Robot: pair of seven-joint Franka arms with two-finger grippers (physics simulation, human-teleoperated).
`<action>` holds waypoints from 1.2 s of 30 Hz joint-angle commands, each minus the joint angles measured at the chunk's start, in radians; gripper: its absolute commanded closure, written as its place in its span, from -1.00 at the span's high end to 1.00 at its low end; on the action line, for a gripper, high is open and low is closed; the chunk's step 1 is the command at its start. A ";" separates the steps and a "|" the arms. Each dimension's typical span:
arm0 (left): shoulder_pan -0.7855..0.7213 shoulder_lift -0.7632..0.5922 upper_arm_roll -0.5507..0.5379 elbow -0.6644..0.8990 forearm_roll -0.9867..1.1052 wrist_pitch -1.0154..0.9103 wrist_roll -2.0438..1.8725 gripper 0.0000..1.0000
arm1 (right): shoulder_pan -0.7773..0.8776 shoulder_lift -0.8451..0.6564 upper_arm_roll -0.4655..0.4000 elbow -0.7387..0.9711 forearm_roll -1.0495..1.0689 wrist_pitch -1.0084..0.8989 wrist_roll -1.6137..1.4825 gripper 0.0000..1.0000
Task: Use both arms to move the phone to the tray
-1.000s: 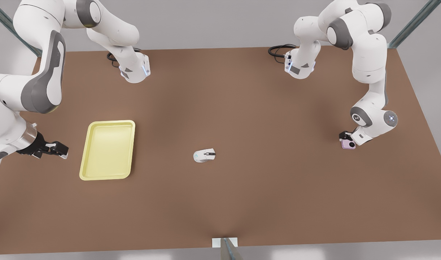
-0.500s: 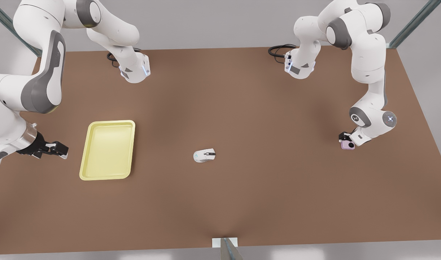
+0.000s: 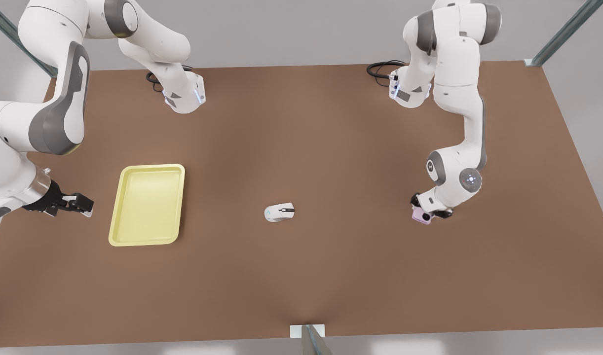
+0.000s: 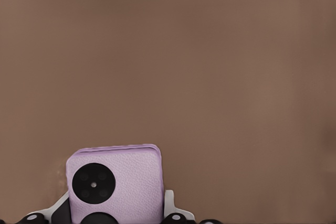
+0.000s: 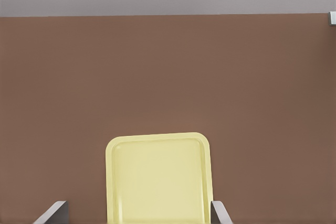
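The front view is looking steeply down from above the near table (image 3: 301, 276) edge, taking in both arms. The left wrist view is riding close over the left gripper (image 3: 427, 215), which is clamping the phone (image 4: 113, 184); it is facing bare tabletop ahead of the fingers (image 4: 169, 209). The right wrist view is sitting high above the table behind the right gripper (image 3: 77, 204), whose spread fingers (image 5: 52, 212) are framing the tray (image 5: 157, 141) just ahead, and is looking across the table to the far edge. Front and left wrist views are sharing the phone (image 3: 421, 216); front and right wrist views are sharing the tray (image 3: 115, 231).
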 commanded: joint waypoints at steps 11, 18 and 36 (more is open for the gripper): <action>-0.319 0.302 -0.072 0.536 -0.001 -0.360 -1.148 0.56 | 0.000 -0.001 0.000 0.001 0.001 0.000 -0.001 1.00; -0.348 0.408 -0.077 0.674 -0.001 -0.362 -1.271 0.56 | 0.000 -0.001 0.000 0.001 0.001 0.000 -0.001 1.00; -0.299 0.275 0.083 0.689 0.036 -0.666 -0.992 1.00 | 0.014 -0.040 0.000 0.011 0.001 -0.030 0.002 1.00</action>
